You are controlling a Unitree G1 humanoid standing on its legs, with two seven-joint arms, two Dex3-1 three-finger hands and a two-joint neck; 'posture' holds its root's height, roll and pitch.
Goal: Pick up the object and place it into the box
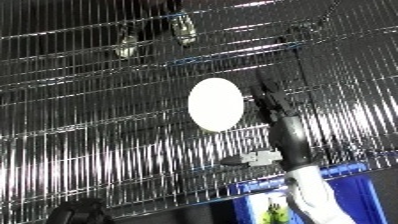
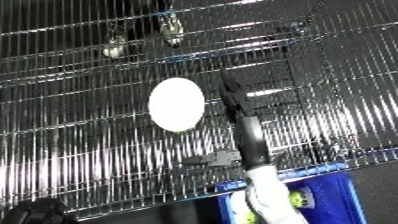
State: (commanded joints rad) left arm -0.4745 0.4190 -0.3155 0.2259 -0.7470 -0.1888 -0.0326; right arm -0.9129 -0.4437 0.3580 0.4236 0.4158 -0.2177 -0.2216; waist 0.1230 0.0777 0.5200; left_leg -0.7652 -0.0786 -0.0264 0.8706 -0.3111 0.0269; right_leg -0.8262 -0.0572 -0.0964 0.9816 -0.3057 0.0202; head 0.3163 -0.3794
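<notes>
Left eye view looks down on a wire shelf of thin chromed rods, closely spaced and glinting in streaks, with further wire tiers showing through it. On it lies a white oval object, smooth, matte and featureless, egg-like in outline with its long axis roughly up the picture. Just beside its right edge is the right hand, black, its fingers extended nearly straight and pointing up and slightly left along the oval's side; whether a finger actually touches the oval cannot be told, and nothing shows the fingers curled round it. The hand narrows down into its dark palm, where the thumb, grey with a black tip, sticks out to the left, and then into the white forearm, glossy and rounded, coming in from the lower edge right of centre. Under the shelf's front edge at the lower right sits the blue bin, smooth-walled plastic, with small yellow-green things inside it, too unclear to identify. Two pale, shiny objects show through the wires at the top left, below the shelf level, their nature unclear. A dark rounded shape sits at the bottom left corner.
</notes>
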